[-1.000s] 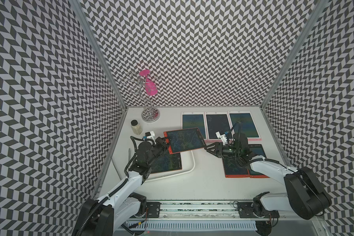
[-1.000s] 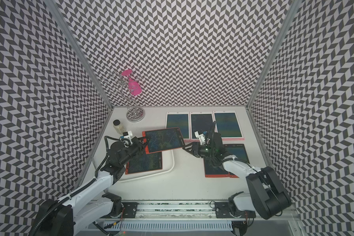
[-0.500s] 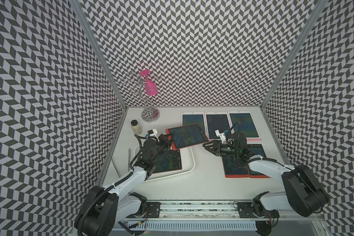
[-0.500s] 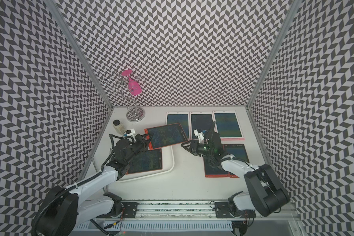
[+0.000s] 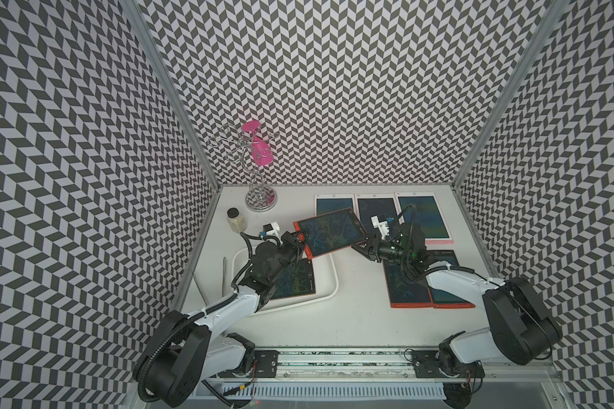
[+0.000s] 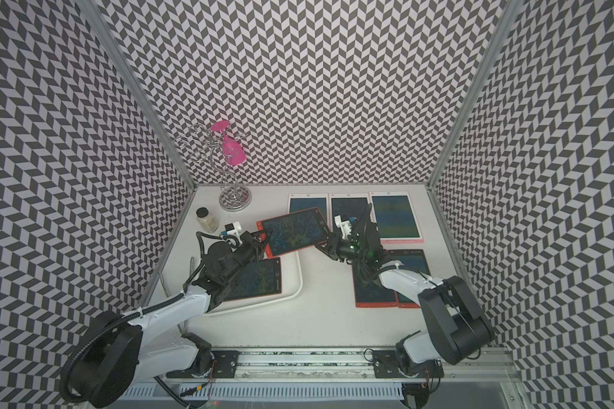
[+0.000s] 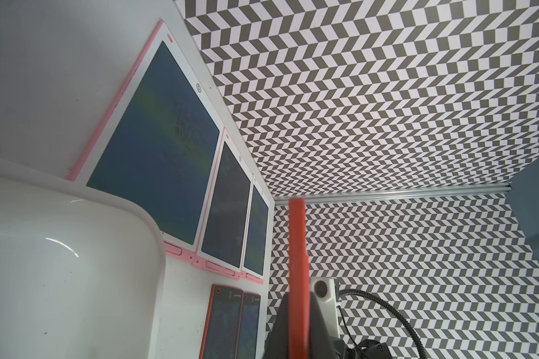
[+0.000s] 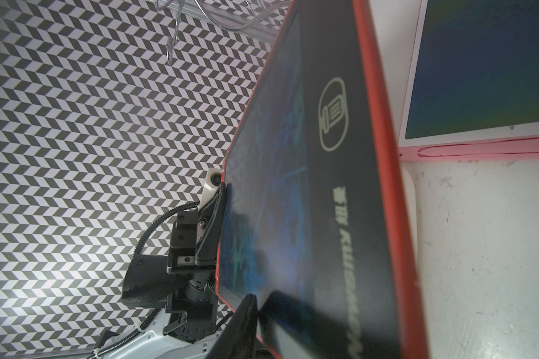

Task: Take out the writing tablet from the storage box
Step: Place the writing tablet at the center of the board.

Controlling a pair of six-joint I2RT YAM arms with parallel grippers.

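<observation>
Left gripper (image 5: pixel 300 243) clamped on writing tablet (image 5: pixel 330 232); right gripper (image 5: pixel 361 249) at opposite edge, closure unclear. Release left only once right grips firmly.

Writing tablet (image 5: pixel 328 232): smooth red plastic frame, glossy dark screen that mirrors things; storage box (image 7: pixel 75 248): smooth glossy white plastic with bright highlights. Tabletop (image 8: pixel 479 248): matt white, scuffed and speckled; left fingers (image 8: pixel 210 230): matt black plastic. Wire stand (image 5: pixel 261 202): shiny chrome-like metal, the pink glass (image 5: pixel 261 155) on it looks like smooth plastic; walls (image 5: pixel 334 88): matt printed chevron.
</observation>
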